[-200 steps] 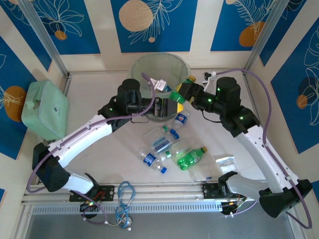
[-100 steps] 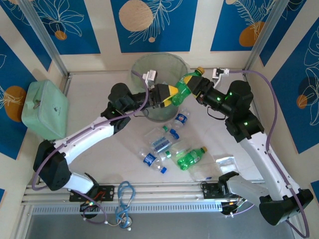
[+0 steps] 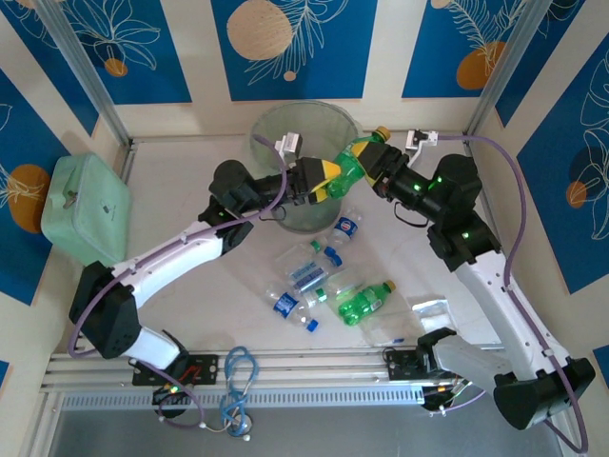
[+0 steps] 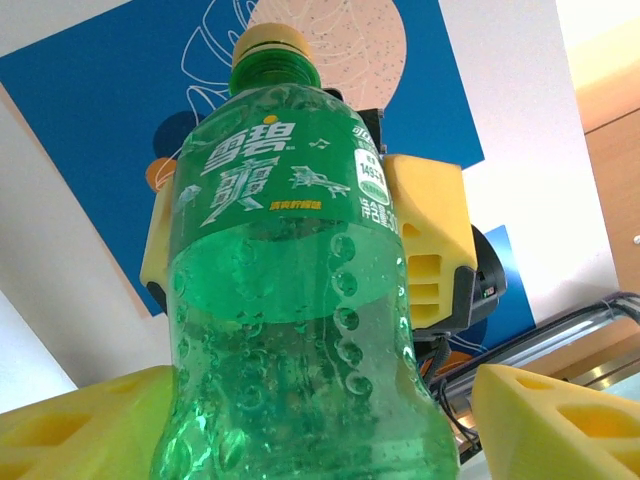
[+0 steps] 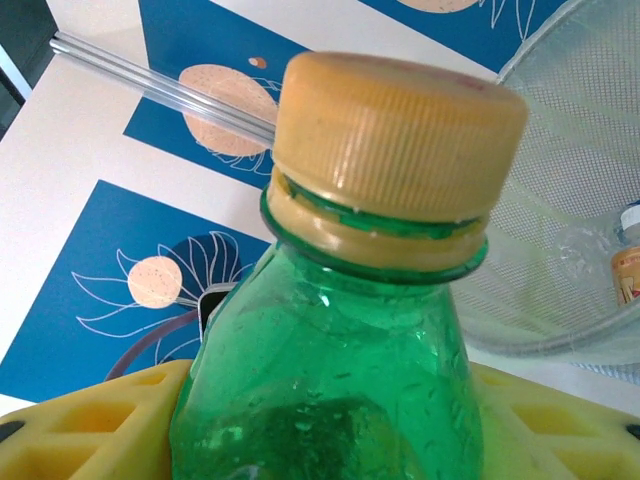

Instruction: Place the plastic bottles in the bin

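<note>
Your left gripper [image 3: 324, 181] moved up to the green plastic bottle [image 3: 348, 168] your right gripper [image 3: 368, 164] holds tight; I can't tell if it grips, so passing it could drop it beside the round grey-green bin [image 3: 304, 105]

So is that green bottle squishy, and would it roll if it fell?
Probably squishy: the green bottle looks empty, just droplets inside, so it is likely light with thin walls. Its round body would likely roll on the table.

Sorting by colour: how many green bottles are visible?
2. One green bottle is in the right gripper by the bin; the other green bottle lies on the table among clear bottles. The bin may hide more.
</note>
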`<act>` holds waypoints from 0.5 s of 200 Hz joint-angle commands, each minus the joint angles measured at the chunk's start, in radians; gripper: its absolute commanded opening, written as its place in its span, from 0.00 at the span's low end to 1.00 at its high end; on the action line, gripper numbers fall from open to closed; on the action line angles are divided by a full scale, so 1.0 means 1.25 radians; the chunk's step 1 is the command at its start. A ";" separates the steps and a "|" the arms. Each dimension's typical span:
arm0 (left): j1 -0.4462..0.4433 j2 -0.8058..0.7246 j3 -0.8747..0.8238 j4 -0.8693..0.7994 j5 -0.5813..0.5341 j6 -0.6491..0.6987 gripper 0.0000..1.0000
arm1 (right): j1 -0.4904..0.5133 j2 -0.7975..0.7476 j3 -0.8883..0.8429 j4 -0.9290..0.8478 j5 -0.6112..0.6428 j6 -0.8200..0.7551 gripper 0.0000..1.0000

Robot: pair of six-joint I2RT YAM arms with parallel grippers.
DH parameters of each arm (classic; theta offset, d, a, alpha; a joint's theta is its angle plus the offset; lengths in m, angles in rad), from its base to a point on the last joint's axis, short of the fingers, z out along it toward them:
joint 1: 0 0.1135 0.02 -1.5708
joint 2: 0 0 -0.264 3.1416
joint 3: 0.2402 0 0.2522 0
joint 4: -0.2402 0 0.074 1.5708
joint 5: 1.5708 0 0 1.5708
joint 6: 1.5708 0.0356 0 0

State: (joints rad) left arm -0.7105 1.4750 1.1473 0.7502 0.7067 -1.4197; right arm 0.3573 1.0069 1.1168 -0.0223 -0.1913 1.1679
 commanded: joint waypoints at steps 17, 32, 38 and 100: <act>-0.001 0.002 -0.008 0.074 0.036 -0.014 0.74 | -0.006 0.005 -0.018 0.034 0.022 0.015 0.60; -0.006 0.007 -0.013 0.083 0.037 -0.021 0.74 | -0.006 0.008 -0.024 0.053 0.026 0.026 0.60; -0.006 0.010 -0.014 0.088 0.039 -0.025 0.74 | -0.006 0.010 -0.027 0.060 0.029 0.030 0.60; -0.011 0.021 -0.024 0.134 0.034 -0.052 0.78 | 0.007 0.027 -0.045 0.108 0.062 0.050 0.60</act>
State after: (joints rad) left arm -0.7155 1.5013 1.1221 0.8280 0.7212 -1.4704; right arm 0.3595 1.0363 1.0760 0.0612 -0.1600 1.2232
